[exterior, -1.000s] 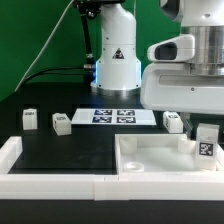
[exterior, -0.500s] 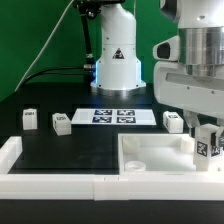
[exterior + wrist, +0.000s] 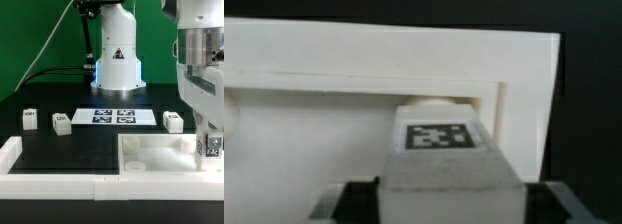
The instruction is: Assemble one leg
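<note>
My gripper is at the exterior view's right, shut on a small white leg with a black-and-white tag. It holds the leg over the right-hand corner of the large white square tray. In the wrist view the leg fills the middle between my gripper's dark fingers, and its far end reaches the tray's inner corner. I cannot tell whether it touches the tray. Three more legs lie on the black table: two at the left and one behind the tray.
The marker board lies flat at the back middle, in front of the robot base. A white raised border runs along the table's front, with a corner block at the left.
My gripper has turned in place, still holding the leg at the tray's right corner. The other legs have not moved.
</note>
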Tool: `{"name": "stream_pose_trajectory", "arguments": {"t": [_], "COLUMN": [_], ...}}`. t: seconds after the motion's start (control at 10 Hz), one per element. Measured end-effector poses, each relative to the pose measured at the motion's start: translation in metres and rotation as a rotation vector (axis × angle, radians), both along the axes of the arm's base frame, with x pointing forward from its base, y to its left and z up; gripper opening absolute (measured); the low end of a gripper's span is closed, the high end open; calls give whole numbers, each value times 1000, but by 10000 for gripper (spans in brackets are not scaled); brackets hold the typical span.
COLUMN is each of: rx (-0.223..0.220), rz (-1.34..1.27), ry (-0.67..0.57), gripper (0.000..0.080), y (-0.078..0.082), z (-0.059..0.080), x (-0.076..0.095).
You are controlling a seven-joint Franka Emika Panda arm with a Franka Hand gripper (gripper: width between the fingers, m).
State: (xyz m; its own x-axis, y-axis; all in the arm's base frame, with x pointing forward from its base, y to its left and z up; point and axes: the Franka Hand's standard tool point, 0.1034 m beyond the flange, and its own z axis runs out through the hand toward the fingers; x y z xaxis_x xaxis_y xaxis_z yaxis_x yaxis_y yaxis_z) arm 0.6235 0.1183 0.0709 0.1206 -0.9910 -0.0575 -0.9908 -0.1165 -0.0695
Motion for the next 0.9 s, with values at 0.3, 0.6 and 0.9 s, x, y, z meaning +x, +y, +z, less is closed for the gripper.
{"name": "stream_pose_trajectory", "arguments": {"t": [0.3, 0.6, 0.9], "rx": [-6, -36, -61], "rz": [118, 543, 869], "ry": [-8, -33, -48], "gripper": [629, 648, 649], "y": [1, 5, 6], "z": [-1, -1, -2], "x": [0, -1, -2]}}
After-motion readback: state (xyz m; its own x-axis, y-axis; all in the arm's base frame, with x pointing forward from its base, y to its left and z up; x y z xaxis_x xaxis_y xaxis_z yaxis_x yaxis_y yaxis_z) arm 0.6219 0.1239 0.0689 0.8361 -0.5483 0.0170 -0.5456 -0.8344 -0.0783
